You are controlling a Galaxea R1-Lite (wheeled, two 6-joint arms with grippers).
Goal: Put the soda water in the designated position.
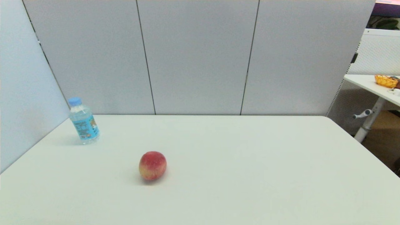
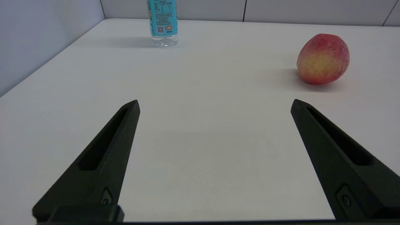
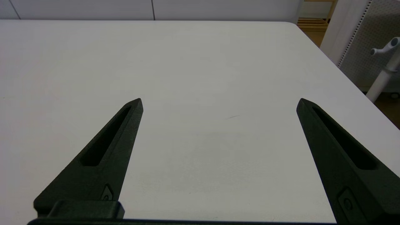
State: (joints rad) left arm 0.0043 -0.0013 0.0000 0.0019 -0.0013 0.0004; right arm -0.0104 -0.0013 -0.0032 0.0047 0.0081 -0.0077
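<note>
Tabletop: soda water beyond left hand

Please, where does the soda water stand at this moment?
In the head view the soda water stands upright at the far left of the white table, near the back wall, apart from the peach, which lies nearer the robot.

Soda water top cut off

A red-yellow peach sits alone toward the left-centre of the white table, lying on its side. Grey partition panels close off the back. Off to the right, a second table carries a yellow basket.
</note>
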